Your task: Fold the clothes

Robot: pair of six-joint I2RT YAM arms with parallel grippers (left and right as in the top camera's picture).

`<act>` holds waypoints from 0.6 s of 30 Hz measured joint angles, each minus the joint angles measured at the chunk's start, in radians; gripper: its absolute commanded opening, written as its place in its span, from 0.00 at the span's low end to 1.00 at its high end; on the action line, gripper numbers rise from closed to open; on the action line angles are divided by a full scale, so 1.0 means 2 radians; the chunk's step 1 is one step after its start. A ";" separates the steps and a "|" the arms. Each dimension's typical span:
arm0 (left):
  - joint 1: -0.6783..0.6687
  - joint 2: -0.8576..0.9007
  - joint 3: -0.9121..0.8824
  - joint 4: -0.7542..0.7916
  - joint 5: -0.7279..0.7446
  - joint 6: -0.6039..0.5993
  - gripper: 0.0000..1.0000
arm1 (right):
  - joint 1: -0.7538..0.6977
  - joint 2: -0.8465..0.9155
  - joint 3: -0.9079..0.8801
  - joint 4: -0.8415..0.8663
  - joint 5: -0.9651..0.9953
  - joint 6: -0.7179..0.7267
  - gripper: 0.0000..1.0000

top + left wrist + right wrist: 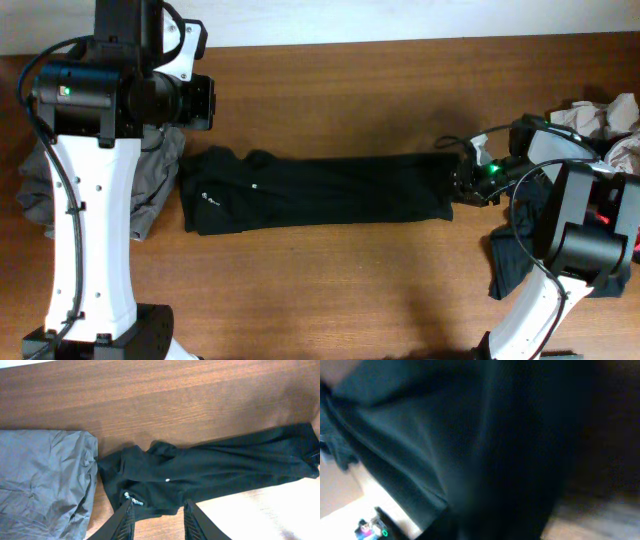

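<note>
Stretching across the middle of the brown wooden table (330,290), the large black short-sleeved T-shirt (320,190) lies folded into one long flat band, its small white chest logo (211,197) near the left end. Its right end disappears under the right gripper (463,178), which sits right on the cloth there, and from above the jaws are lost against the black fabric. The right wrist view is no help: blurred dark cloth fills nearly the whole frame, so whether that gripper is clenched on the shirt or loose, I cannot tell.

Over to the left gripper (160,505): in its own wrist view the two fingers (125,521) stand apart above the shirt's logo end with nothing between them, so it is released. From overhead that gripper is hidden beneath the arm's black head. The white left arm (95,230) also covers much of the crumpled grey garment (155,195) just beside the shirt's left end.

At the far right, a beige crumpled pile (600,115) runs off the frame edge, and a dark garment (505,265) peeks out behind the right arm (585,235), mostly covered. Open wood runs along both long sides of the shirt, between the two arms.
</note>
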 measured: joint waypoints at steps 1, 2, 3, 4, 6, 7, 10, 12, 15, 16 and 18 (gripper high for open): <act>0.000 0.000 0.000 0.000 0.000 0.000 0.32 | 0.000 0.000 0.000 0.000 0.000 0.000 0.04; 0.000 0.000 0.000 0.000 0.000 0.000 0.32 | 0.000 0.000 0.000 0.000 0.000 -0.001 0.04; 0.000 0.000 0.000 0.000 0.000 0.000 0.32 | 0.000 0.000 0.000 0.000 0.000 -0.001 0.04; 0.000 0.000 0.000 0.000 0.000 0.000 0.32 | 0.000 0.000 0.000 -0.001 0.000 -0.001 0.04; 0.000 0.000 0.000 0.000 0.000 0.000 0.32 | -0.002 0.000 0.001 -0.008 -0.002 0.001 0.04; 0.000 0.000 0.000 0.000 0.000 0.000 0.32 | -0.003 0.000 0.002 -0.016 -0.002 0.003 0.04; 0.000 0.000 0.000 0.000 0.000 0.000 0.32 | -0.009 -0.002 0.014 -0.043 -0.002 0.008 0.04; 0.000 0.000 0.000 0.000 0.000 0.000 0.32 | -0.015 -0.011 0.031 -0.061 -0.001 0.014 0.04; 0.000 0.000 0.000 0.000 0.000 0.000 0.32 | -0.021 -0.040 0.061 -0.088 0.013 0.020 0.04; 0.000 0.000 0.000 0.000 0.000 0.000 0.32 | -0.022 -0.051 0.071 -0.094 0.019 0.020 0.04; 0.000 0.000 0.000 0.000 0.000 0.000 0.32 | -0.022 -0.076 0.094 -0.106 0.035 0.022 0.04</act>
